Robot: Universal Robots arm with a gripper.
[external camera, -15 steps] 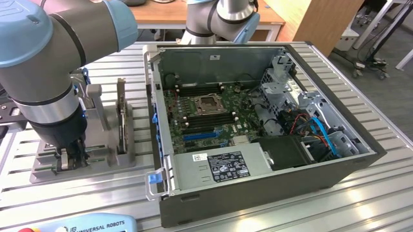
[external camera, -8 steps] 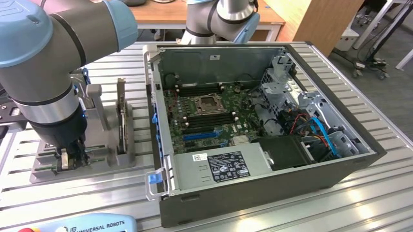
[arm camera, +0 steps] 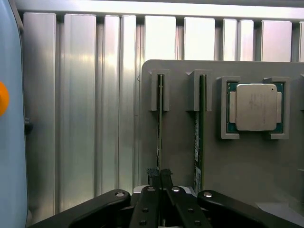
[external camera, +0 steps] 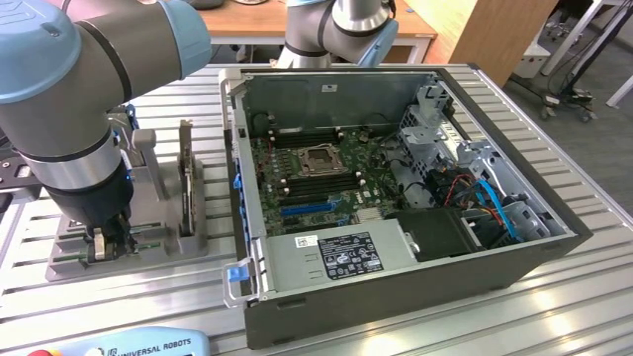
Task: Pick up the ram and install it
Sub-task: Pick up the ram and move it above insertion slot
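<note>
At the lower left of the exterior view, the gripper [external camera: 99, 248] stands over the gray holder [external camera: 188, 245], jaws pinching the edge-on ram [arm camera: 160, 128] in its slot.

silver arm [external camera: 70, 159] with pale blue joint caps, black gripper [arm camera: 160, 176] links with silver screws
</note>
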